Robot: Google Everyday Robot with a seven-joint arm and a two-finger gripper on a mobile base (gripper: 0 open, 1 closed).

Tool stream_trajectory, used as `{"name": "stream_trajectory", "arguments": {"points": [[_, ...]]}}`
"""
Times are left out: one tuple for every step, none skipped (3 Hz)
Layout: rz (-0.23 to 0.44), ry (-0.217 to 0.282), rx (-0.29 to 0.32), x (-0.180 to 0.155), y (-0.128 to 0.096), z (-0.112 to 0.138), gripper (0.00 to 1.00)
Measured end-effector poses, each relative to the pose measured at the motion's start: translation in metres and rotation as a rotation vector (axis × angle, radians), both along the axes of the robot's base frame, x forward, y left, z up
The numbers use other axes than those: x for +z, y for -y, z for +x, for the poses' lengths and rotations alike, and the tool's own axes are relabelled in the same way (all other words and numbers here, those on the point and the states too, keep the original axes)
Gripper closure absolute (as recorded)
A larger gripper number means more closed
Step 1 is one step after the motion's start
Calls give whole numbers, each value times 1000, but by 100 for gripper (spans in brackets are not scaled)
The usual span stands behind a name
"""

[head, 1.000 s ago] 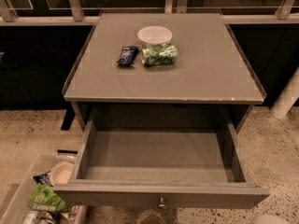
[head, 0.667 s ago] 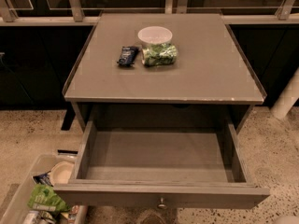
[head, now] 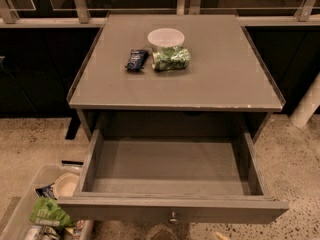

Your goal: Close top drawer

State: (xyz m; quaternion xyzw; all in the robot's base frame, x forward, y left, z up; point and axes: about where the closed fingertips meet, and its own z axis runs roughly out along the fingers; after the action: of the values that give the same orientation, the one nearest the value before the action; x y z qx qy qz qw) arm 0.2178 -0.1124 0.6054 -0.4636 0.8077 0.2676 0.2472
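1. Your gripper is almost wholly out of shot, so I cannot tell how its jaws stand or place anything against them.
2. The wide, shallow grey top drawer hangs fully pulled out of the grey cabinet, with its small round metal knob centred on the front panel.
3. On the cabinet top, a white round bowl touches a green leafy packet, and a dark blue wrapper lies just beside the packet.
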Motion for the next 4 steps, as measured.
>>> {"name": "stream_trajectory", "arguments": {"points": [[-71, 123, -82, 18, 7, 28, 0], [-71, 144, -117, 23, 17, 56, 0], [-71, 144, -117, 23, 17, 55, 0], [-61, 128, -112, 16, 15, 63, 0]]}}
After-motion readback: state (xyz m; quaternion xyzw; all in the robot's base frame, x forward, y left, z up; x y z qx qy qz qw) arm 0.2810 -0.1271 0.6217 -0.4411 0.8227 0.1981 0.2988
